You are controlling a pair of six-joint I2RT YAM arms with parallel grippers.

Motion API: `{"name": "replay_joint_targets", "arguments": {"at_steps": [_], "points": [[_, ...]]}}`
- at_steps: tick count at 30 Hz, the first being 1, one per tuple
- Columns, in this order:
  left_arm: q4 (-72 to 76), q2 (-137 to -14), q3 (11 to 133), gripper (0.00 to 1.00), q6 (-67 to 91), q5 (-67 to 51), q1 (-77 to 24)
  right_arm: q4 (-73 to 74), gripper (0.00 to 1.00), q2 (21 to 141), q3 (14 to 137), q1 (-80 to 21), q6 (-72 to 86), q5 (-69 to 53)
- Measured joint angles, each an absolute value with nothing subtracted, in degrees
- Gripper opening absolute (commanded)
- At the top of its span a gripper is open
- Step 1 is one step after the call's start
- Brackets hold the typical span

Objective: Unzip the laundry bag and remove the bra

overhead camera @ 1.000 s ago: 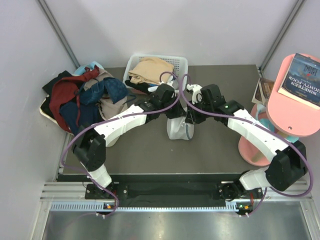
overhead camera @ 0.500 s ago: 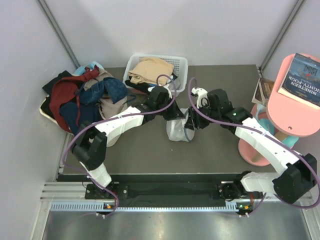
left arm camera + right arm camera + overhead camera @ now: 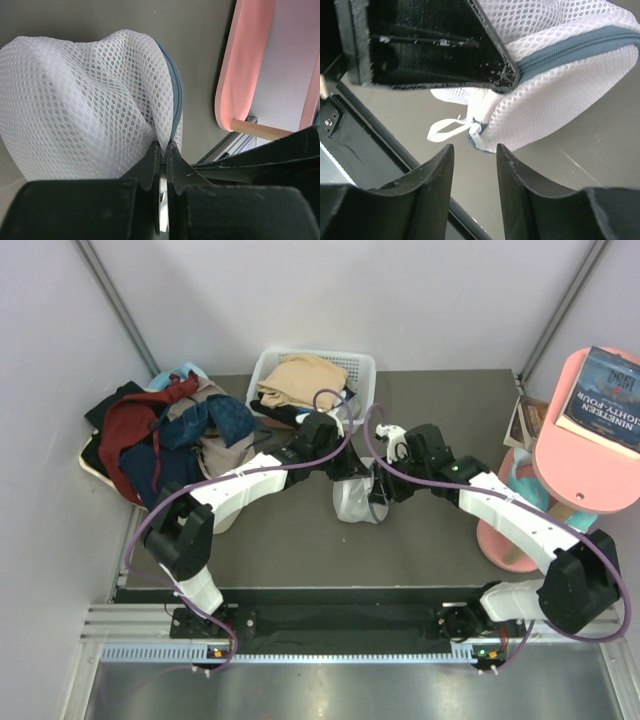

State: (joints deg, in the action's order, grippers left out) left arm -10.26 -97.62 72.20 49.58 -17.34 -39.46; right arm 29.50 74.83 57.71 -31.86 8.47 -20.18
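Pinching bag (image 3: 75,100) at zipper (image 3: 175,85): left gripper (image 3: 162,150), jaws closed. Right gripper (image 3: 474,150) parted, empty. Basket (image 3: 355,365) behind. Zipper runs away from pinch.

laundry bag (image 3: 75,100): white honeycomb mesh, grey-blue zipper (image 3: 570,47) (pull loop (image 3: 445,130) white). Bench (image 3: 300,550) under it: dark grey. Behind bag: white slotted basket (image 3: 360,364), tan garment (image 3: 300,380). Left of bag: dark red cloth (image 3: 125,435). Right of bag: pink side table (image 3: 565,468).

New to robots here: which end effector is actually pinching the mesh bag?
The left end effector, shut on the laundry bag by its zipper; the right end effector is open, holding nothing.
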Motion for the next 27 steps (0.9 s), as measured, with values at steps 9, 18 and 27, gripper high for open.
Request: {"name": "replay_joint_targets", "arguments": {"at_steps": [9, 18, 27], "points": [[-10.3, -97.5, 72.2, 0.00, 49.6, -17.3, -39.5, 27.4, 0.09, 76.3, 57.7, -31.9, 7.7, -20.3], [-10.3, -97.4, 72.2, 0.00, 49.6, -17.1, -39.2, 26.8, 0.00, 76.6, 57.4, -31.9, 7.7, -21.1], [-10.7, -97.6, 72.3, 0.00, 50.8, -19.5, -36.5, 20.6, 0.00, 76.5, 54.2, -31.9, 9.4, -22.8]]}}
